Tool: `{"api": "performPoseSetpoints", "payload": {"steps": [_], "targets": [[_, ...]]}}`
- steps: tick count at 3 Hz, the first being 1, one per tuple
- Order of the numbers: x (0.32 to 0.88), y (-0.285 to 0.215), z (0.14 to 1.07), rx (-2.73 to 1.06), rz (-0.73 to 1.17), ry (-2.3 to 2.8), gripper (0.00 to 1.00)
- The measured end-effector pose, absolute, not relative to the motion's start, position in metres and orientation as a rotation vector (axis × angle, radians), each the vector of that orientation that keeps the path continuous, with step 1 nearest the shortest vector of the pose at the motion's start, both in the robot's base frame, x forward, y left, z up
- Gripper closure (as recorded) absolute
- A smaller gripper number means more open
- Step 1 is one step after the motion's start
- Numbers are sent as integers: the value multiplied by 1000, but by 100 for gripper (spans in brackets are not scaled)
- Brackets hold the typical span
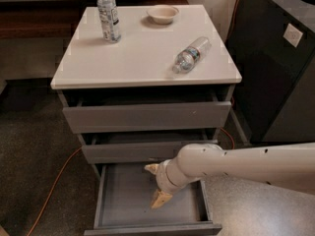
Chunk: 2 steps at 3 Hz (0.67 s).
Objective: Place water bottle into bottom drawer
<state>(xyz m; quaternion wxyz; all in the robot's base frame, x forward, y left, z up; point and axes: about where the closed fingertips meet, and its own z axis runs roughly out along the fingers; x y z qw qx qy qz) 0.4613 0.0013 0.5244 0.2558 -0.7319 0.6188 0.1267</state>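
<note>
Gripper [153, 186] is rising above the bottom drawer [123, 200], its fingers spread wide with nothing gripped. That drawer is pulled out, so the opening step is judged done. The water bottle [191, 54] is seen lying on its side near the cabinet top's right edge, not yet grasped; pickup and placing are left.

A white-topped grey cabinet [142, 53] stands on dark speckled floor [29, 146] beside a black unit [266, 82].
</note>
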Motion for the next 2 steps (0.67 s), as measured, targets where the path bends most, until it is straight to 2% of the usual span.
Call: {"api": "performPoseSetpoints", "payload": {"steps": [1, 2], "targets": [[456, 6, 582, -2076, 191, 1674, 0], [456, 6, 582, -2076, 191, 1674, 0]]}}
